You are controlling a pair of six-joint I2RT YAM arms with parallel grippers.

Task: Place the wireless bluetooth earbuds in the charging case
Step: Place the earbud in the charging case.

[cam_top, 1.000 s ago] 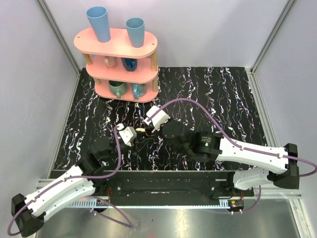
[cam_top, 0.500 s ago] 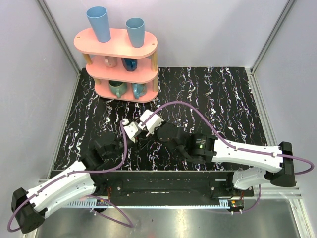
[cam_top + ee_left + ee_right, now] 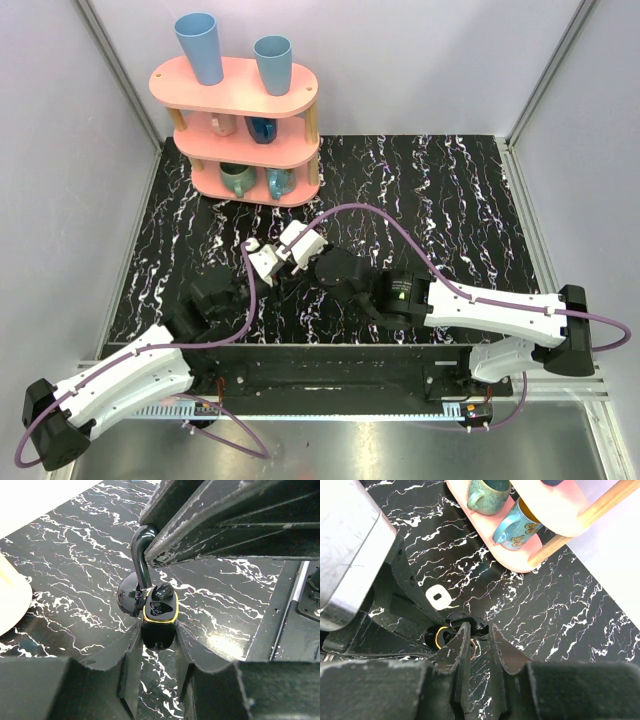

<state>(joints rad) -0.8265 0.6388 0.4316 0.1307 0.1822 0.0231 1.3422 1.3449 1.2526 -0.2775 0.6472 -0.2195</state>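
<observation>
The charging case (image 3: 160, 611) stood open over the marbled surface (image 3: 75, 555), its base clamped by the closed left end effector (image 3: 158, 630). One dark earbud (image 3: 162, 591) seemed seated in the far pocket. The near pocket looked unfilled, so roughly half was left. The right end effector (image 3: 477, 630) hung nearly closed at the case rim; whether it held a bud could not be told.

charging case (image 3: 159, 616): glossy black, gold-rimmed, lid swung open | earbud (image 3: 162, 591): dark, seated in case's far well
</observation>
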